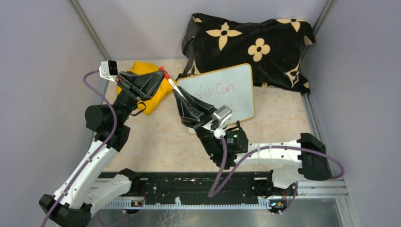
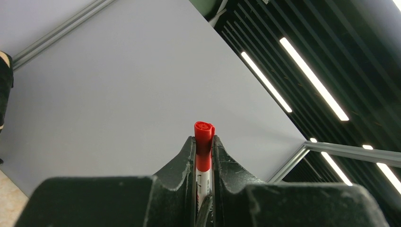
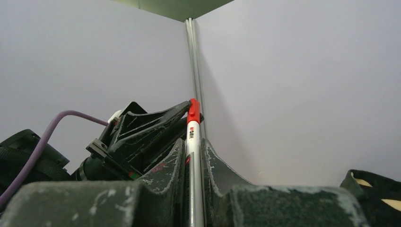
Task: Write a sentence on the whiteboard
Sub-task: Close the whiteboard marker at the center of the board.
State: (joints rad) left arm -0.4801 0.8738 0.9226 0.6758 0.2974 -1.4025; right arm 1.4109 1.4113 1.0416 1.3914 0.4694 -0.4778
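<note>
We record both arms as white-shelled links joined by black cylindrical joints, each trailing a purple cable (image 1: 112, 120). The left arm (image 1: 90, 170) bears a white wrist camera (image 1: 108, 67); the right arm (image 1: 279, 153) bears a silver-grey one (image 1: 221, 115), with a small green light (image 1: 230, 137) beneath. The left gripper (image 1: 163, 73) and right gripper (image 1: 178, 92) are black wedge-shaped bodies, their fingers (image 3: 217, 170) scuffed pale (wear heaviest along the edges).

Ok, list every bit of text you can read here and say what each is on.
"ou Can": red writing on the whiteboard; its start is hidden behind the right claw.
Second line below it: mostly covered, unreadable.
Mostly black print on the marker barrel: too blurred to read.
No other text is legible.
</note>
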